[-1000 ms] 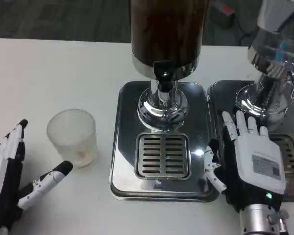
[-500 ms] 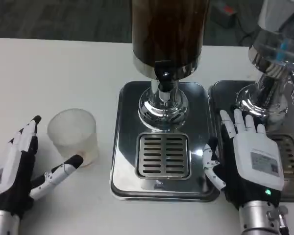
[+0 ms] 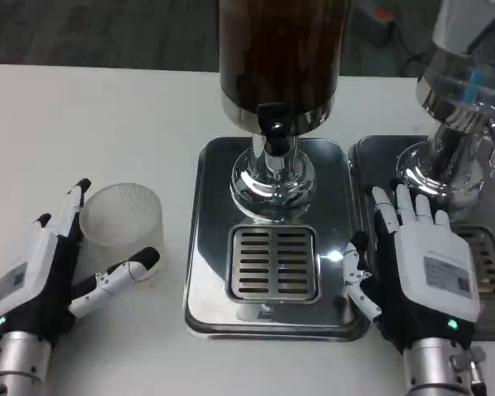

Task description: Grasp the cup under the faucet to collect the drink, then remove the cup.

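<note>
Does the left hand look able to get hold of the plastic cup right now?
Probably yes. The left hand is open right beside the frosted plastic cup, fingers on its left and thumb at its front. Nothing stands between them, and the table around the cup is bare.

Left robot hand (image 3: 41, 276) is open next to frosted cup (image 3: 122, 223) beside the dispenser (image 3: 276, 99).

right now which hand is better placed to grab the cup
Left. The left hand is already beside the cup, its fingers spread. The right hand sits past the drip tray, far from the cup.
</note>
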Controlling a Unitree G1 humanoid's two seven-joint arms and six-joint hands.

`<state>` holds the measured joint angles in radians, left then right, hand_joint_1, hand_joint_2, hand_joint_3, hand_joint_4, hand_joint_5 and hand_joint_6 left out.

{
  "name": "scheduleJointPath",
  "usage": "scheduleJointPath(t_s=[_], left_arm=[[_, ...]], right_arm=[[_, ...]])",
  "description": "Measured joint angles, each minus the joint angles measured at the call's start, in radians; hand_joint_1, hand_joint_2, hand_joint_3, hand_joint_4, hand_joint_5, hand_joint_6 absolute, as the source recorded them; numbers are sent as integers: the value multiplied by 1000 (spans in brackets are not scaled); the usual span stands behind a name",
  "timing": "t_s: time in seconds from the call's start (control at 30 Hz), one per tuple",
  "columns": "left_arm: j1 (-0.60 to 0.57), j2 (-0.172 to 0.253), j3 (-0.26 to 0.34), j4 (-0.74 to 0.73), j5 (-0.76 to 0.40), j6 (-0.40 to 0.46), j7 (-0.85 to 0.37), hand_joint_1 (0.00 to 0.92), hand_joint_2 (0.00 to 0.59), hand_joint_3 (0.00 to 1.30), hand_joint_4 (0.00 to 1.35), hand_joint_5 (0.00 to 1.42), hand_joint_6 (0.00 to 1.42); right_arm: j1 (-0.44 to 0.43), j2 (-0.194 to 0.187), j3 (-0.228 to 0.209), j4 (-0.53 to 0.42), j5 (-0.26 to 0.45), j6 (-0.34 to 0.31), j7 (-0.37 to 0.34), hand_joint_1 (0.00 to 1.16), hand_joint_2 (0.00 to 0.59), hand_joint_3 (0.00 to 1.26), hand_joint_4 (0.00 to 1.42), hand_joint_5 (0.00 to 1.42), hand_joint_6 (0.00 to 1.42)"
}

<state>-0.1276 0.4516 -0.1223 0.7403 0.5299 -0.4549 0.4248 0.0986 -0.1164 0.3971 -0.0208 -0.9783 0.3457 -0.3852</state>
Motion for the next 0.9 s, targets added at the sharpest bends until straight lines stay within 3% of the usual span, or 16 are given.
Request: scheduleJointPath(t_s=[0.57, 0.9], left_arm=[[-80, 1, -40, 92, -5, -10, -5, 113, 4, 0, 0, 220, 103], [-124, -4, -47, 198, -15, -119, 42, 250, 57, 0, 46, 381, 289]], right_arm=[[1, 8, -4, -4, 0, 5, -2, 178, 586, 116, 0, 0, 0], [8, 10, -6, -21, 0, 16, -2, 183, 583, 116, 0, 0, 0]])
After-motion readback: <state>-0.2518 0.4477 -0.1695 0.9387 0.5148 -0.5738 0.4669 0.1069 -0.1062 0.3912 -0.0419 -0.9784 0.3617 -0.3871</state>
